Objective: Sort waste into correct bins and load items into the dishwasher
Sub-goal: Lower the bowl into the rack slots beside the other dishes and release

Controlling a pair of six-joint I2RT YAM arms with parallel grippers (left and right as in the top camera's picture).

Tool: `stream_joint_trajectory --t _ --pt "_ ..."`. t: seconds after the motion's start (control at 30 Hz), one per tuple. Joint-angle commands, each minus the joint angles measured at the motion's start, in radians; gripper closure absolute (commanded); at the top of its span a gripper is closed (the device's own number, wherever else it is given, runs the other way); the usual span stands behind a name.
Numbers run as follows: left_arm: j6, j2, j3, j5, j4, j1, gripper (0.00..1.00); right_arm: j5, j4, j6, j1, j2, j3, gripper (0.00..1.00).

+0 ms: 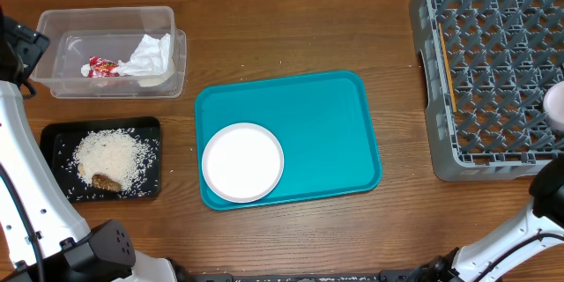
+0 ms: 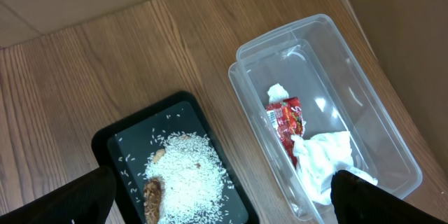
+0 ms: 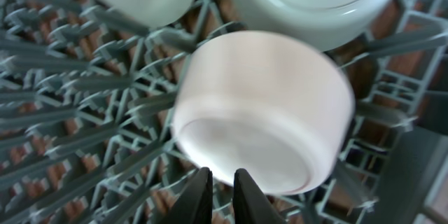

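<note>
Grey rack [image 3: 84, 112] pegs around blurred white cup [image 3: 266, 112]; right gripper [image 3: 224, 194] nearly pressed together, empty; left gripper [image 2: 220, 199] wide apart.

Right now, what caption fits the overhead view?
Plate on teal tray; napkin and wrapper in clear tub; rice and scrap in black tray; rack at right.

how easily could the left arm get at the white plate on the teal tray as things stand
Probably yes: the plate lies bare in the near left corner of the tray, nothing over it, and the left gripper is open and empty.
</note>
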Motion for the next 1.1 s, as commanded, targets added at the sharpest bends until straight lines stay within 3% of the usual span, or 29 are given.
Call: stream_joint_trajectory --t 0.0,0.27,0.7,1.07 --pt "-0.018 0.008 0.004 -0.01 0.001 -0.002 0.0 0.046 0.007 0.014 -0.021 -0.009 -0.005 0.86" --pt "-0.018 0.008 0.004 -0.01 0.001 -0.002 0.0 0.042 0.006 0.013 -0.025 -0.007 -0.005 0.87" --pt "-0.018 0.008 0.004 -0.01 0.001 -0.002 0.0 0.043 0.032 0.013 -0.025 0.056 -0.005 0.96" --pt "-0.018 0.008 0.004 -0.01 0.001 -0.002 0.0 0.082 0.101 0.013 -0.037 0.058 -0.003 0.96"
